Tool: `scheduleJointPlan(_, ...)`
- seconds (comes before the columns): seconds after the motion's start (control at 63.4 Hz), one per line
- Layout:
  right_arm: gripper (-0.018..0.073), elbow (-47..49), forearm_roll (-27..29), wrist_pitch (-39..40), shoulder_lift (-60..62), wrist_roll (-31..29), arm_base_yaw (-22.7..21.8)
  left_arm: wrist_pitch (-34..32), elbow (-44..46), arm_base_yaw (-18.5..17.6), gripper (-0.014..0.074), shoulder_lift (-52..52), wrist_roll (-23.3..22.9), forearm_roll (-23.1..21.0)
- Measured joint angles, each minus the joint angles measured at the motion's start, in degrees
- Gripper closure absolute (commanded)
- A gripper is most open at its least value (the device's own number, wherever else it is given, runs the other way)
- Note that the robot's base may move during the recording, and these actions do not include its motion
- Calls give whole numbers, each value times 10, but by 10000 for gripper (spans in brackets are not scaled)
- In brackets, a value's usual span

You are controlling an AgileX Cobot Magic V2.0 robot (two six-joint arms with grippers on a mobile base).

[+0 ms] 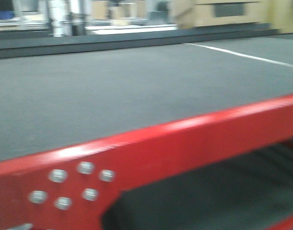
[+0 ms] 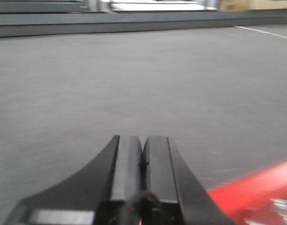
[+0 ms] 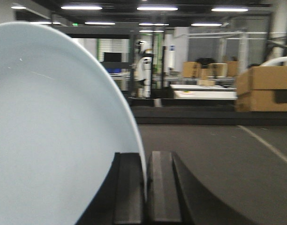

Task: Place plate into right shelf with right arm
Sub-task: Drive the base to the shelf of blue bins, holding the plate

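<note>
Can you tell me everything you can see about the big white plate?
The plate is round, plain white, smooth and a bit shiny, with only a faint streak or two. It could be china or plastic; I cannot tell. It stands on edge, filling the left of the right wrist view, partly cut off. The right gripper holds its rim, black jaws shut one on each side. Nothing else touches the part that shows.

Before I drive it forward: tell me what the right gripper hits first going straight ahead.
Nothing near. The right gripper, shut on the plate, points over grey tabletop; first in line looks like the dark ledge at its far end, though depth is unclear.
</note>
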State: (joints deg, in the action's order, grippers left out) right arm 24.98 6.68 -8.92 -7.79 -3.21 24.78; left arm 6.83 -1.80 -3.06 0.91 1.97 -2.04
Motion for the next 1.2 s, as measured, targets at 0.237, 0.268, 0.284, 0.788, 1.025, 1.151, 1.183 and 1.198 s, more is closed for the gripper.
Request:
scheduleJointPlan(0.237, 503, 0, 0, 0, 0, 0, 0, 0, 0, 0, 643, 0, 0, 0)
scheduleJointPlan(0.268, 503, 0, 0, 0, 0, 0, 0, 0, 0, 0, 643, 0, 0, 0)
scheduleJointPlan(0.284, 503, 0, 0, 1, 0, 0, 0, 0, 0, 0, 643, 0, 0, 0)
scheduleJointPlan(0.788, 503, 0, 0, 1, 0, 0, 0, 0, 0, 0, 643, 0, 0, 0)
scheduleJointPlan(1.025, 503, 0, 0, 1, 0, 0, 0, 0, 0, 0, 643, 0, 0, 0)
scheduleJointPlan(1.151, 503, 0, 0, 1, 1, 0, 0, 0, 0, 0, 643, 0, 0, 0)
scheduleJointPlan(1.183, 503, 0, 0, 1, 2, 0, 0, 0, 0, 0, 643, 0, 0, 0)
scheduleJointPlan(1.198, 503, 0, 0, 1, 2, 0, 0, 0, 0, 0, 643, 0, 0, 0)
